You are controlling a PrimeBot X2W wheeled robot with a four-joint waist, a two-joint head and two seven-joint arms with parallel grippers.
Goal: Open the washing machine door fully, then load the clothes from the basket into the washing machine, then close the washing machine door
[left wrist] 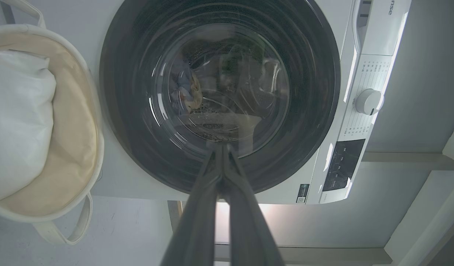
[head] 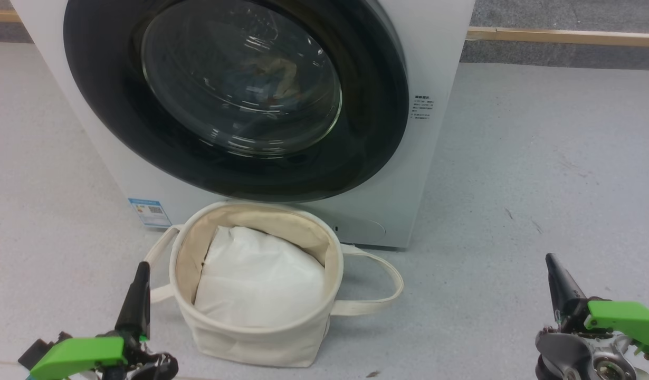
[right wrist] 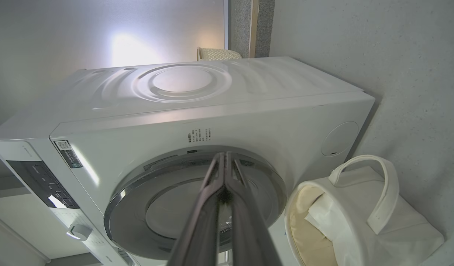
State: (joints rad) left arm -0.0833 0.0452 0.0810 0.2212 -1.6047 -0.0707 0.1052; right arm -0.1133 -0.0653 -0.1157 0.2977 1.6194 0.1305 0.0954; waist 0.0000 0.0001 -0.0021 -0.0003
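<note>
The white washing machine [head: 435,79] stands before me with its round black-rimmed door [head: 118,105] slightly ajar. Through the glass I make out blue and orange-brown clothes [left wrist: 188,88] inside the drum. The cream basket [head: 261,343] sits on the floor just below the door and holds a plain white pillow-like bundle [head: 256,279]. My left gripper [head: 142,268] is shut and empty, low at the basket's left. My right gripper [head: 550,258] is shut and empty too, far to the basket's right. In the wrist views the left gripper [left wrist: 221,146] and right gripper [right wrist: 224,154] both point at the door.
Grey speckled floor [head: 541,184] spreads wide to the machine's right. A wooden strip [head: 562,36] runs along the back wall. The machine has a blue label [head: 149,212] at its lower corner and a control dial [left wrist: 368,101]. The basket's loop handles [head: 377,285] lie out sideways.
</note>
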